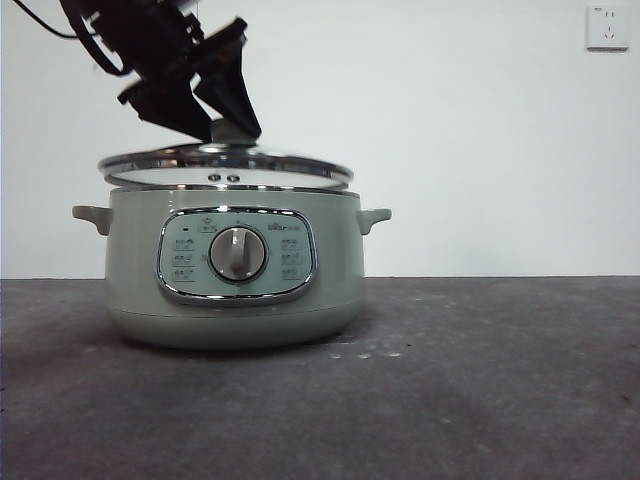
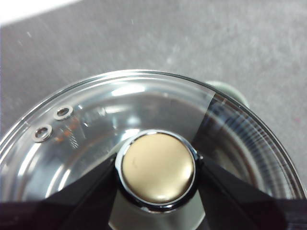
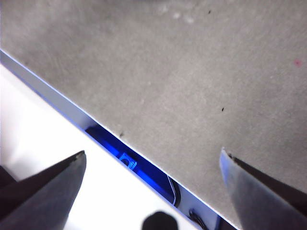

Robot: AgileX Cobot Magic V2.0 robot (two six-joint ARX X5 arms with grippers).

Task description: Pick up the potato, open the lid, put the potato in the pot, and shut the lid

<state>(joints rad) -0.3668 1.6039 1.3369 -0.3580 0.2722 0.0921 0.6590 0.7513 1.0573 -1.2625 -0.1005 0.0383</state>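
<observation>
Step in hand, by my judgement: closing the lid. In the front view the left gripper (image 1: 215,125), entering from the upper left, pinches the knob (image 2: 158,166) of the lid (image 1: 226,165), which sits slightly tilted on or just above the pot (image 1: 232,275) at centre left. The right gripper (image 3: 152,160) is spread, empty, over the table (image 3: 192,72). The potato is not visible, presumably inside. Next: seat the lid level, then release.

The left gripper (image 1: 222,118) fingers (image 2: 91,191) clamp the knob (image 2: 158,166) of the lid (image 1: 226,165), which covers the pot (image 1: 232,275) mouth beneath them. Beside the pot, the desk (image 1: 500,380) lies open. Bare desk shows between the wide-apart right gripper (image 3: 153,165) fingers.
</observation>
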